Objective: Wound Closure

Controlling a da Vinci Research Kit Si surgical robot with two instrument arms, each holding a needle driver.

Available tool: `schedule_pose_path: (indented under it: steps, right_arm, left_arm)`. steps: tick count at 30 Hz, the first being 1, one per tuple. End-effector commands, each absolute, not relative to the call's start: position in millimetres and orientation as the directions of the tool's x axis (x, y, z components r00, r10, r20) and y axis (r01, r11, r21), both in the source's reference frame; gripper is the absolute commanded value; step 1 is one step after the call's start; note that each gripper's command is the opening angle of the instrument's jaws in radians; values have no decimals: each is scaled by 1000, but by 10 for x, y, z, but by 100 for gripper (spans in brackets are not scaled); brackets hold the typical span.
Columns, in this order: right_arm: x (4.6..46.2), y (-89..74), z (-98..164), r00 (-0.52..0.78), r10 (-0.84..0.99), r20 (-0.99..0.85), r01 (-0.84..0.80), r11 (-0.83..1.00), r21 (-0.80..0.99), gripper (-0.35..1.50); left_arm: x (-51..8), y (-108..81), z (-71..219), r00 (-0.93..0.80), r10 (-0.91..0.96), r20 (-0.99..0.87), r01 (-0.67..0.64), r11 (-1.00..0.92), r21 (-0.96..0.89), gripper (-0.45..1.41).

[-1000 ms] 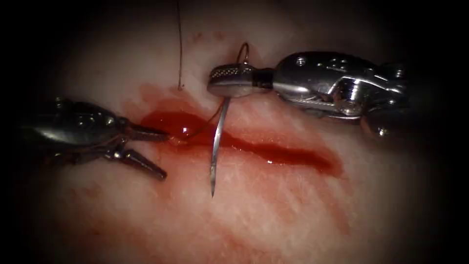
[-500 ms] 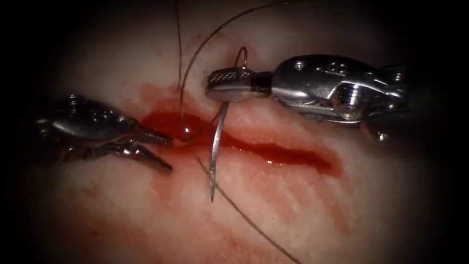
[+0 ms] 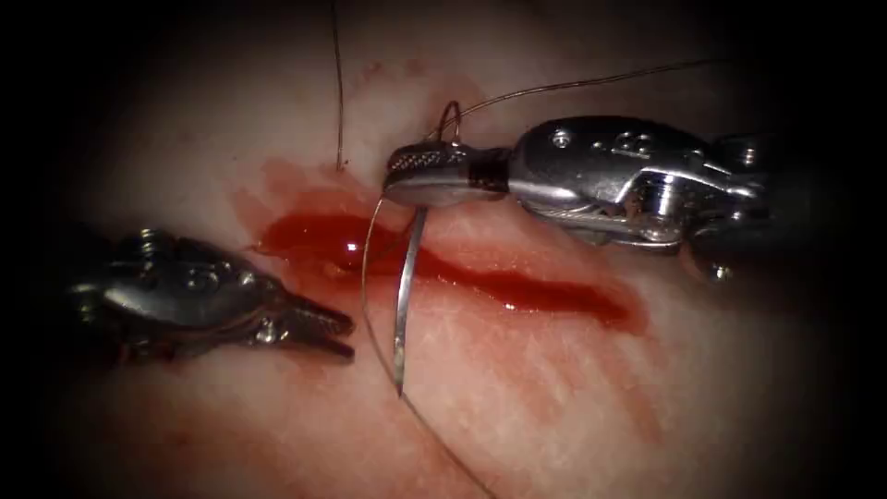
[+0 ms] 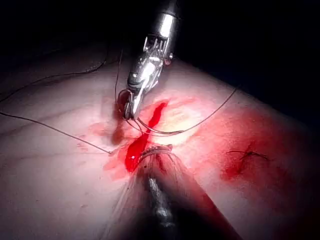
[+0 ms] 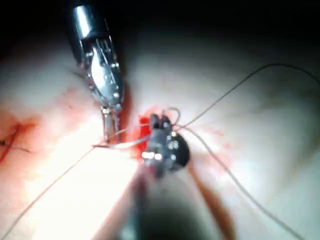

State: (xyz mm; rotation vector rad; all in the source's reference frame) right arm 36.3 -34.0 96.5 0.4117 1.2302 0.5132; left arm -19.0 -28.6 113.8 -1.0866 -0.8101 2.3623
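The right claw (image 3: 430, 171) grips the needle (image 3: 404, 296) near its thread end, its point at six o'clock above the tissue (image 3: 517, 388); the left claw (image 3: 337, 334), nearly closed, holds nothing, so loose thread (image 3: 368, 277) could snag.

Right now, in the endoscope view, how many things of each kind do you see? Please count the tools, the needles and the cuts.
Metal tools: 2, the left arm's tool holding nothing and the right arm's tool gripping the needle near its thread end.
Curved steel needle: 1, out of the pale tissue.
Red fluid-filled cut: 1.
Total: 4.
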Motion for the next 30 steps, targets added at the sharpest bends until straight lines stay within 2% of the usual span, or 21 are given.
schedule_pose_path:
  steps: [1, 2, 4, 6, 9, 17, 21, 30]
  right_arm:
    - [368, -340, 968, 246, 571, -783, -143, 820, 554, -35]
    - [367, -340, 968, 246, 571, -783, -142, 821, 554, -35]
    - [366, -339, 968, 246, 571, -783, -142, 821, 554, -35]
    - [365, -339, 968, 248, 576, -779, -143, 817, 558, -35]
    - [364, -340, 968, 248, 576, -779, -145, 817, 558, -35]
    - [366, -340, 967, 249, 571, -782, -147, 821, 552, -35]
    - [366, -341, 967, 249, 566, -786, -146, 824, 547, -35]
    - [368, -342, 967, 256, 556, -791, -146, 831, 537, -35]
  left_arm:
    - [-196, -287, 1141, -602, 580, -549, -123, -746, -654, 24]
    - [-195, -283, 1139, -599, 583, -550, -130, -748, -651, 34]
    - [-191, -278, 1141, -592, 592, -546, -150, -747, -647, 37]
    - [-181, -272, 1146, -576, 649, -497, -219, -708, -671, 17]
    - [-172, -268, 1153, -600, 670, -437, -268, -684, -679, 0]
    - [-162, -264, 1177, -642, 679, -357, -352, -674, -650, -25]
    - [-159, -268, 1195, -660, 676, -329, -383, -679, -627, -30]
    - [-164, -272, 1201, -689, 662, -295, -409, -691, -596, -27]
